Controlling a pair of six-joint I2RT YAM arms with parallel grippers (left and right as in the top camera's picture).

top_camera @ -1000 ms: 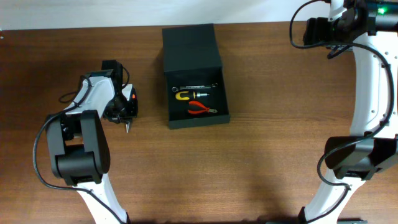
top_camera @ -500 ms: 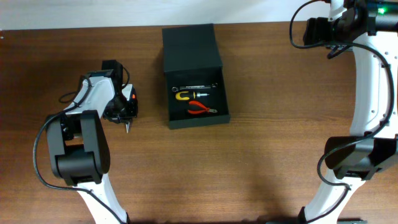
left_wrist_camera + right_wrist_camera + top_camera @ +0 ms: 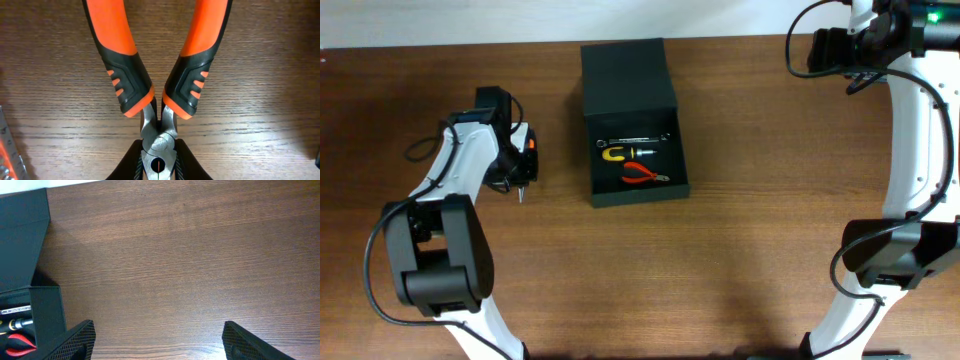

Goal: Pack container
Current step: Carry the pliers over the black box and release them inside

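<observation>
From overhead, the box [image 3: 625, 80] stands on the desk [image 3: 770, 200] at the far middle, between the two arms. It is open, and its lid lies flat behind it. Inside lie a wrench [image 3: 635, 137], a yellow tool [image 3: 618, 153] and red pliers [image 3: 642, 177]. The left gripper [image 3: 519, 178] is to the left of the box, apart from it, and an orange part of the orange pliers [image 3: 530, 146] shows at it. The right gripper [image 3: 823, 48] is at the far right edge of the desk, well apart from the box.

In the left wrist view, the orange pliers [image 3: 159, 120] fill the picture. Their orange and black handles run up and away from the camera, and the metal head is low in the middle. The jaws of the left gripper [image 3: 158, 167] are clamped on this head from both sides. Whether the pliers touch the desk [image 3: 260, 75], one cannot tell.

In the right wrist view, the jaws of the right gripper [image 3: 157, 330] are wide apart, with only bare desk [image 3: 175, 255] between them. The box [image 3: 46, 312] is at the left edge, with its lid [image 3: 22, 240] above it. A bit of the red pliers [image 3: 17, 342] and of the yellow tool [image 3: 17, 324] shows inside.
</observation>
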